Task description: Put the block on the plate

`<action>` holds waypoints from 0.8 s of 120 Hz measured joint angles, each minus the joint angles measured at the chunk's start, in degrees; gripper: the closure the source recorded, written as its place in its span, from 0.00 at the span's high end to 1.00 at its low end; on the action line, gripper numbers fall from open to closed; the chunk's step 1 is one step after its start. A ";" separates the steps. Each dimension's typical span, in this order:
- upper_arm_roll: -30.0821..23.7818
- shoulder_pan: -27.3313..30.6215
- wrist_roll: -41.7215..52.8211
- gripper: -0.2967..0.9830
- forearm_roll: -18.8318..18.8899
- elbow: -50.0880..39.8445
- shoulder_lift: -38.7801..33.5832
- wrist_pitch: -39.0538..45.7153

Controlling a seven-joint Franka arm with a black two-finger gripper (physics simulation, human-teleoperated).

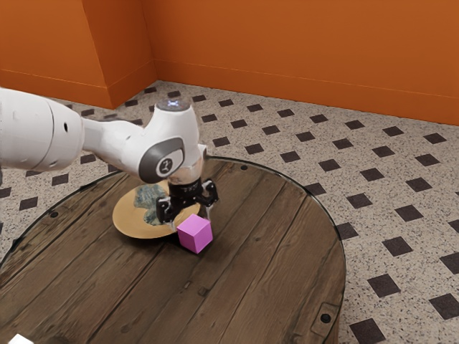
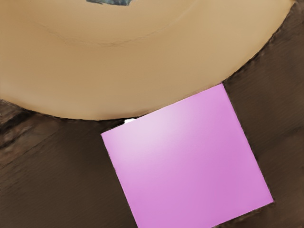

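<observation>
Apparently I'm lining up the grasp: fingers point(image 1: 171, 223) standing wide apart, gripping nothing. Pink cube point(image 2: 190, 161) is resting on the wooden tabletop point(image 1: 280, 236), just beside the tan plate point(image 2: 118, 76). Next, I'm likely needing to straddle, close, lift.

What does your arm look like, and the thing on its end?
My arm is glossy white with thick, rounded sections. Near its end are a dark grey oval cover with a pale round emblem and a grey cap with a small bluish mark. The gripper is mostly black and angular.
</observation>
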 joint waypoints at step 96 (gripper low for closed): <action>0.40 0.56 -29.14 0.77 -0.32 4.44 8.47 5.14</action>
